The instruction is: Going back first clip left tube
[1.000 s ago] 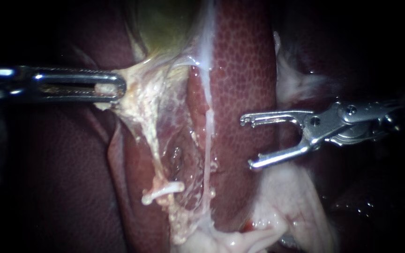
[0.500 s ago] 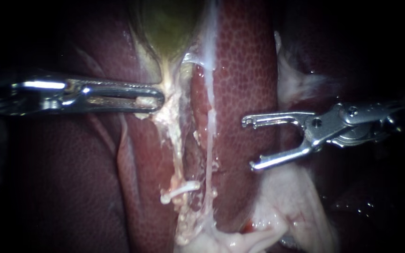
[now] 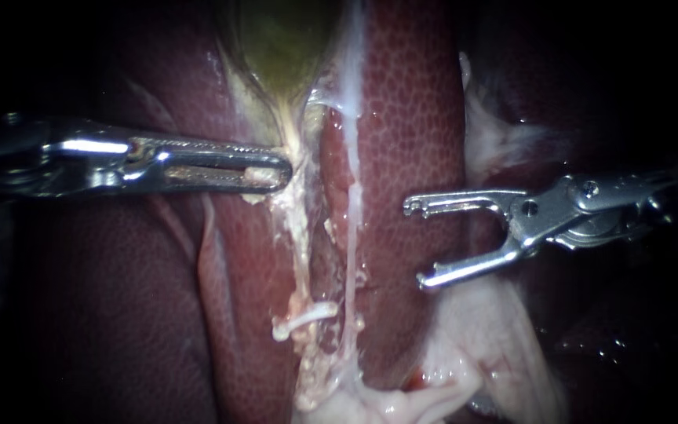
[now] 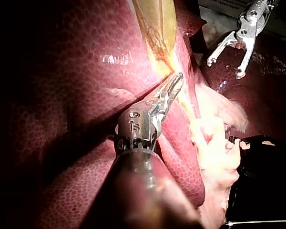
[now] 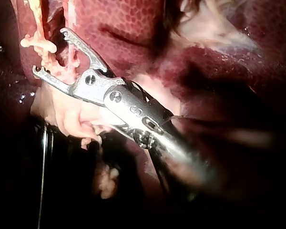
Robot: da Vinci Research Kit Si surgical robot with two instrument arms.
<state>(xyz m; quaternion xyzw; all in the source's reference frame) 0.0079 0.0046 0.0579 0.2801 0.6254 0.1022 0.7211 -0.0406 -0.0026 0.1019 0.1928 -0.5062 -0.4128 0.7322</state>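
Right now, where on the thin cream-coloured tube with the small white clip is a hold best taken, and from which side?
Probably the bare stretch of the cream-coloured tube above the white clip, below the left instrument shut on pale tissue. It runs straight and upright, so the open right instrument could close across it from the right.

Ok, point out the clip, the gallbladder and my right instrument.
clip (image 3: 305,318), endoscope view: middle of its white bar.
gallbladder (image 3: 284,47), endoscope view: middle of its green wall.
right instrument (image 3: 417,242), endoscope view: the gap midway between the tips of its open jaws.
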